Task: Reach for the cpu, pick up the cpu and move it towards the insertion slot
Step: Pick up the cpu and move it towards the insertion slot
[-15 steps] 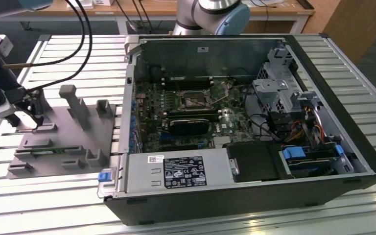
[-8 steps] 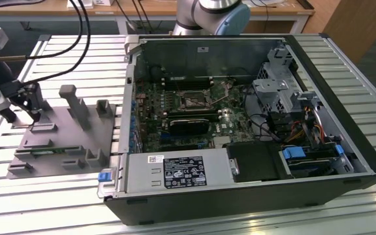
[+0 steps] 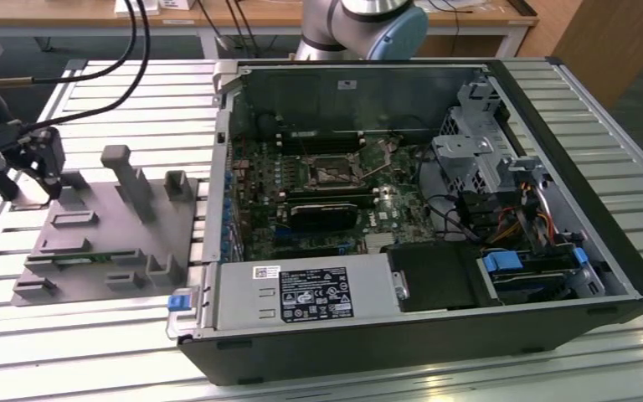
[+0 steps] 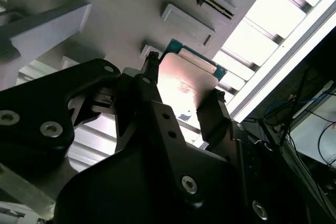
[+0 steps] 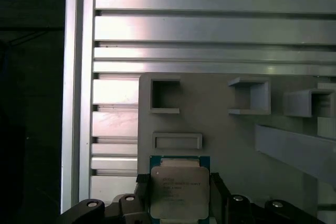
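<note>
The cpu (image 5: 179,188), a small square chip with a silvery top and a green rim, sits between the two black fingers (image 5: 143,191) of my gripper (image 5: 179,198). In the second wrist view the fingers (image 4: 214,109) press on two opposite edges of the cpu (image 4: 185,82). In the exterior view the gripper (image 3: 29,191) hangs low over the far corner of the grey fixture plate (image 3: 93,251), at the exterior view's left. The insertion slot (image 3: 331,172), a dark square socket in a metal frame, lies on the motherboard inside the open computer case (image 3: 434,335).
Grey posts and blocks (image 3: 131,180) rise from the fixture plate between the gripper and the case. The case wall (image 3: 223,151) stands along the plate's side. Black cables (image 3: 120,50) run to the arm. A slatted aluminium table (image 3: 87,75) lies under everything.
</note>
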Action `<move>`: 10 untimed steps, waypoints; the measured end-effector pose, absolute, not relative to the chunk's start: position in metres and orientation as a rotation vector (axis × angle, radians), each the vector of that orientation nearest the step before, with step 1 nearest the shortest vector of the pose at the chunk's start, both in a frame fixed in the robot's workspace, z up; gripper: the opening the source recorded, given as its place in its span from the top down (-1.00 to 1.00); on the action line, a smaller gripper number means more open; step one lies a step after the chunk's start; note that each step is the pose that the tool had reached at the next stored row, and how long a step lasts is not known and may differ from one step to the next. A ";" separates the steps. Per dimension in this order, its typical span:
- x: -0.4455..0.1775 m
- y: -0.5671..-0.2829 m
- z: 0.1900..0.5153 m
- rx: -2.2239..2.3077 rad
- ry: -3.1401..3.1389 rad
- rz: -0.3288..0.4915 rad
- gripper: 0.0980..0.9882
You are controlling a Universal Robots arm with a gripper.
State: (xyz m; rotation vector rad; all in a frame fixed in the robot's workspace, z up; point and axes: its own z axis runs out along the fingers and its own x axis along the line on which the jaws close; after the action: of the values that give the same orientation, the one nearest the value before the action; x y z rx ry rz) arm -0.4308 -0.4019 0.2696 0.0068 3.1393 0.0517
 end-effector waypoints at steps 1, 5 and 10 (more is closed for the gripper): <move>-0.431 -0.402 0.272 0.007 3.139 0.052 0.00; -0.431 -0.402 0.282 0.007 3.139 0.052 0.00; -0.431 -0.402 0.295 0.007 3.139 0.052 0.00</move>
State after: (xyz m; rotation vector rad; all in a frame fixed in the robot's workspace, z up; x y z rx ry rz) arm -0.4308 -0.4019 0.2954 0.0068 3.1392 0.0520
